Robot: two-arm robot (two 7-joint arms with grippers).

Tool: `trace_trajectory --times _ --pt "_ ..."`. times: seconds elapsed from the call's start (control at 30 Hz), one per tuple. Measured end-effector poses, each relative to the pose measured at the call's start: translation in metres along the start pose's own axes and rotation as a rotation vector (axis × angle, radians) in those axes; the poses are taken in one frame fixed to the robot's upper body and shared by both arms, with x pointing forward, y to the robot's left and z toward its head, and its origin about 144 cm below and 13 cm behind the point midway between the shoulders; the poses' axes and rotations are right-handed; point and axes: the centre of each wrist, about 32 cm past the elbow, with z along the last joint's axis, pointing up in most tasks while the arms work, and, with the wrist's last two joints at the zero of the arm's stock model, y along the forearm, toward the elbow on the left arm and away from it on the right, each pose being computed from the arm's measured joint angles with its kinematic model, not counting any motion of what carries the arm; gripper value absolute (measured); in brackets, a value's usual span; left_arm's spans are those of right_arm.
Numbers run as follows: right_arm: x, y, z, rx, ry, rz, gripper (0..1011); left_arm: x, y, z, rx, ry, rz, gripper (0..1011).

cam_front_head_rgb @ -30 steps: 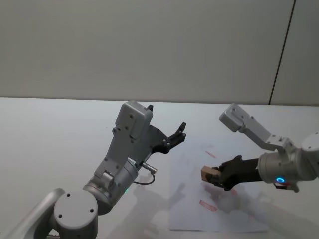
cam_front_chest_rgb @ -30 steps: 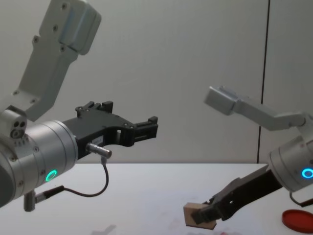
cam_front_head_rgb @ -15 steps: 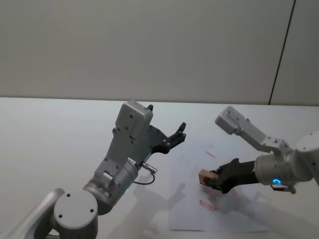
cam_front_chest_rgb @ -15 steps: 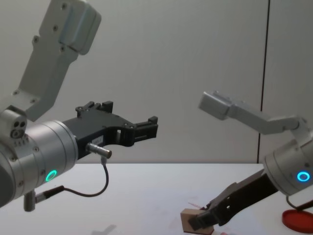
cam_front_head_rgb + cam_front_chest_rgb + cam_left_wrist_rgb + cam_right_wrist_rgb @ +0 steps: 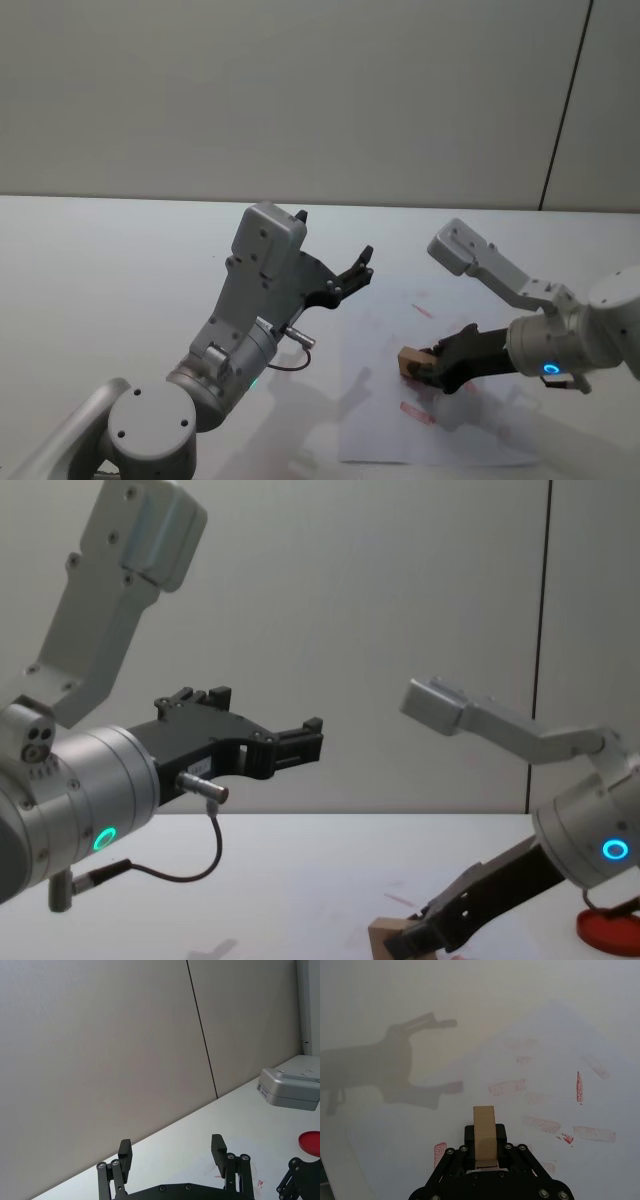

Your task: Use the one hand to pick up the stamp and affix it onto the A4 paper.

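My right gripper, black with a blue-lit ring, is shut on the stamp, a small tan wood block. It holds the stamp low over the A4 paper, a white sheet with several red stamp marks, near the sheet's middle. Whether the stamp touches the sheet I cannot tell. My left gripper, big and black with a green-lit ring, hangs open and empty in the air, left of the paper.
A flat round red ink pad lies on the white table at the right. My right arm's grey elbow link rises above the paper. A grey wall stands behind the table.
My right gripper has carried the stamp lower and a little to the left, closer to the paper. The left arm has not moved.
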Motion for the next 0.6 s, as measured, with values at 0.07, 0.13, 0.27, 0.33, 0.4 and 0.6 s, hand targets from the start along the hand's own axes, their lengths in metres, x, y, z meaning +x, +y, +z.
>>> trace_trajectory --times 0.07,0.13,0.27,0.33,0.4,0.6 --pt "-0.0002 0.0008 -0.0006 -0.003 0.001 0.000 217 0.0000 0.0000 0.0000 0.000 0.000 0.000 1002" --pt "-0.0002 0.0014 -0.0011 -0.007 0.003 0.000 217 0.0000 0.0000 0.0000 0.000 0.000 0.000 1002" --pt "-0.0002 0.0023 -0.0019 -0.011 0.005 0.000 217 0.0000 0.0000 0.0000 0.000 0.000 0.000 1002" --pt "-0.0001 0.0026 -0.0023 -0.013 0.006 -0.001 217 0.0000 0.0000 0.0000 0.000 0.000 0.000 1002" --pt "0.0000 0.0027 -0.0026 -0.015 0.006 -0.001 217 0.0000 0.0000 0.0000 0.000 0.000 0.000 1002" --pt "0.0003 0.0030 -0.0038 -0.018 0.008 -0.002 217 0.0000 0.0000 0.0000 0.000 0.000 0.000 1002"
